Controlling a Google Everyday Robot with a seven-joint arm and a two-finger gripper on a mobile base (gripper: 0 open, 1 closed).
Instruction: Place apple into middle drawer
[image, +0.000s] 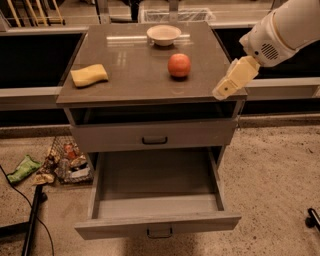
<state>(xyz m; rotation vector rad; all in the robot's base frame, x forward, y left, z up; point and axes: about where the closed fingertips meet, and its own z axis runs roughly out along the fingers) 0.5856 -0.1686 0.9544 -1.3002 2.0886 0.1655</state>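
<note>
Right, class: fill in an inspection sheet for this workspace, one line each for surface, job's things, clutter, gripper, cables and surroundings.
surface: grey cabinet top, holding three things.
job's things: apple on the top, right of centre; middle drawer pulled open below.
clutter: cream bowl at the back; yellow sponge at left.
gripper: by the top's right edge, apart from the apple.
cables: black cable on the floor, left.
surroundings: upper drawer shut; wire basket of packets on the floor.

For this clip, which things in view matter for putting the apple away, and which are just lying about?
Job: apple on the cabinet top; middle drawer, pulled open; gripper at the top's right edge.
Lying about: cream bowl, yellow sponge, closed upper drawer, floor litter.
</note>
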